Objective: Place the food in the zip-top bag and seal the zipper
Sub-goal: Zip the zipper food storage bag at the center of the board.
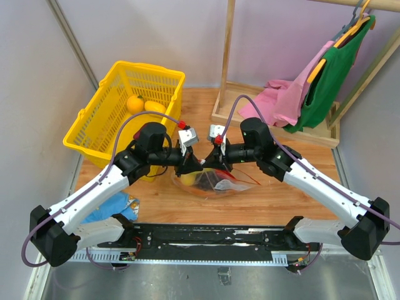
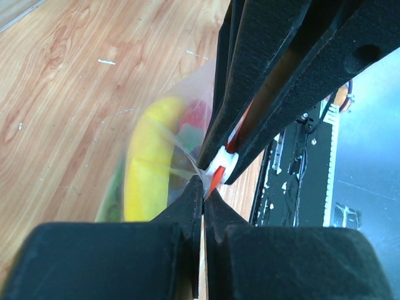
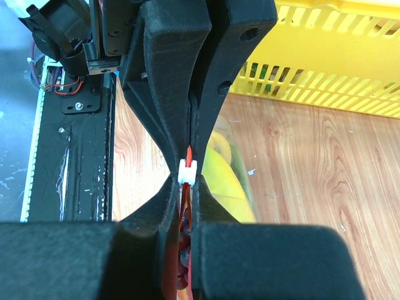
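Note:
The clear zip-top bag (image 1: 220,185) lies on the wood between the two arms, with food inside: a yellow banana (image 2: 150,169) and red and dark pieces (image 3: 184,256). My two grippers meet tip to tip over its left end. The left gripper (image 2: 204,189) is shut on the bag's corner, at the end of the red zipper. The right gripper (image 3: 187,187) is shut on the zipper, its tips right against the small white slider (image 3: 187,172). In the top view the left gripper (image 1: 190,164) and the right gripper (image 1: 209,164) hide the bag's mouth.
A yellow plastic basket (image 1: 100,125) stands at the back left, just behind my left arm, with round yellow-orange fruits (image 1: 135,103) in it. A wooden rack base (image 1: 275,122) with pink and green clothes sits at the back right. Something blue (image 1: 119,209) lies by the left arm's base.

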`<state>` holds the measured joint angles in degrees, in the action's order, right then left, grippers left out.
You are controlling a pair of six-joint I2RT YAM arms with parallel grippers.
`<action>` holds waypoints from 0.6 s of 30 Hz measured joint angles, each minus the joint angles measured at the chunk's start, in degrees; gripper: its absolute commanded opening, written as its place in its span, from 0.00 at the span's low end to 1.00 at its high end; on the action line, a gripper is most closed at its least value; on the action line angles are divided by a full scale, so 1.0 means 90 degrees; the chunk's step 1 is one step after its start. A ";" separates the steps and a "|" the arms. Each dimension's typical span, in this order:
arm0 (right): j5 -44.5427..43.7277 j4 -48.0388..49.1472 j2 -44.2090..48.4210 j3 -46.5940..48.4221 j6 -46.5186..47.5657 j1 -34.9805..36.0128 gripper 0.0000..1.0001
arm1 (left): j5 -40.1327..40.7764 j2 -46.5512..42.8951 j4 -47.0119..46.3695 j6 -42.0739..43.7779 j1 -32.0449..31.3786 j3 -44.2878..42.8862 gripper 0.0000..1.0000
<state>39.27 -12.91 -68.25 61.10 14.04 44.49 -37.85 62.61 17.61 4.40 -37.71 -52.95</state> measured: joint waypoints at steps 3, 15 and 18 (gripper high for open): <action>0.0046 0.0002 -0.0002 0.0000 -0.0046 0.0000 0.01 | 0.0010 -0.0002 -0.0056 -0.0049 0.0000 0.0019 0.22; 0.0257 -0.0080 -0.0002 0.0000 -0.0211 -0.0005 0.01 | 0.0000 -0.0189 -0.0663 -0.0233 0.0010 0.0495 0.41; 0.0294 -0.0080 -0.0002 0.0000 -0.0226 -0.0005 0.01 | -0.0056 -0.0170 -0.0758 -0.0236 0.0010 0.0537 0.32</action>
<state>41.91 -13.63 -68.27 61.10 12.01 44.45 -38.35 61.08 10.79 2.28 -37.63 -48.12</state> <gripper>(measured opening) 0.058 0.405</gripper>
